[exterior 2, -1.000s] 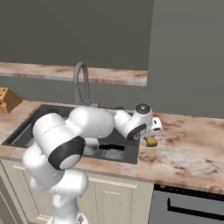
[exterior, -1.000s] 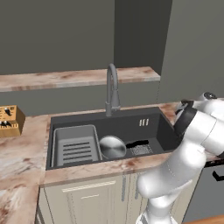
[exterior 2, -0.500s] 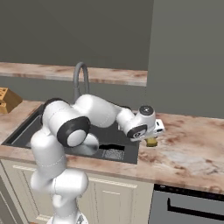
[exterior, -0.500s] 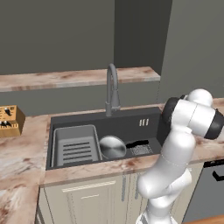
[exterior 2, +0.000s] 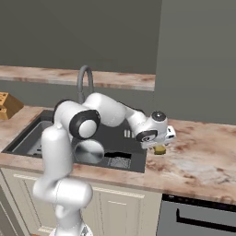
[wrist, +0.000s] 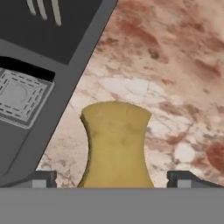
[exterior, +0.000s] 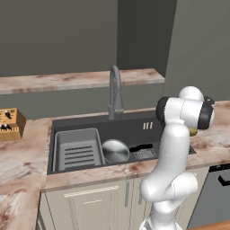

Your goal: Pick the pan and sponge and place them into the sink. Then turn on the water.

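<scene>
From the left base view, the counter ran in mottled pink-brown stone along grey walls, with a raised ledge of the same stone behind it and pale cabinet doors below. The sink sat dark and recessed in it, the tall grey faucet arching up at its back edge. Inside lay the grey ridged rack on the left and the pan just beside it, its black handle pointing right toward the drain grate. A wooden knife block stood well apart on the far left. My own arm blocked most of the right counter here; only a sliver of the sponge peeked out under my wrist.

From the right base view, that spot was plain: the sponge lay on the counter just beside the sink's right rim, with my claw directly over it. My arm crossed over the basin and hid part of the rack and part of the pan. A dark appliance front with a black handle sat below the counter at the right.

In the hand view, the sponge lay yellow-brown between my two fingertips, which stood wide apart with clear gaps on either side, touching nothing. The sink's rim ran diagonally at the left, the drain grate showing beyond it.
</scene>
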Tool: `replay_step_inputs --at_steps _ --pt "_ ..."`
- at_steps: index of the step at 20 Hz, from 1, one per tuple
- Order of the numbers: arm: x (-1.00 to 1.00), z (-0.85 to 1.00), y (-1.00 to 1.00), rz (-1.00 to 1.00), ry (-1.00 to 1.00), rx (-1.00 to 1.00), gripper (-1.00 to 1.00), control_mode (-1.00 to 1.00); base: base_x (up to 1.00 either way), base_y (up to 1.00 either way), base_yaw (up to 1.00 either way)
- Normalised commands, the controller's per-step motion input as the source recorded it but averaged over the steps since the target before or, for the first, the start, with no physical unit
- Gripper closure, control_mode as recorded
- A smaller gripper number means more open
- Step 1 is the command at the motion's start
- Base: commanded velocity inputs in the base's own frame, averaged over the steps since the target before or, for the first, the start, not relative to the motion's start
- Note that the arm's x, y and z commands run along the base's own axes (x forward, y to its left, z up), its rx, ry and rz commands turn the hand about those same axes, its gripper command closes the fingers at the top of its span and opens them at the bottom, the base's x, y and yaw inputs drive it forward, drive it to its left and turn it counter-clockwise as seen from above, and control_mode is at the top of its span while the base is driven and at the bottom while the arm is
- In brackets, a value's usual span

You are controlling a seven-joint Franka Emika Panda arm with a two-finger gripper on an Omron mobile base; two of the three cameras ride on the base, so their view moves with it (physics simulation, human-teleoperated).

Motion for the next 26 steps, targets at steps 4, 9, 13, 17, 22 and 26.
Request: replay_step_inputs --at_steps 4,9,13,17,22,26 --pt "0.31 -0.36 -0.08 0.04 0.07 0.00 -1.00 -1.00 0.00 0.00 0.00" --pt "0.35 -0.25 -0.08 0.02 0.06 0.00 -1.00 -1.00 0.00 0.00 0.00" --pt "0.43 -0.14 -0.07 0.00 0.05 0.00 1.00 -1.00 0.00 0.00 0.00" --pt "0.19 0.00 0.06 0.00 0.01 0.03 1.00 -1.00 0.00 0.00 0.00" --pt "0.01 0.00 0.51 0.00 0.00 0.00 1.00 -1.00 0.00 0.00 0.00" --pt "-0.10 0.00 0.91 0.00 0.00 0.00 1.00 -1.00 0.00 0.00 0.00"
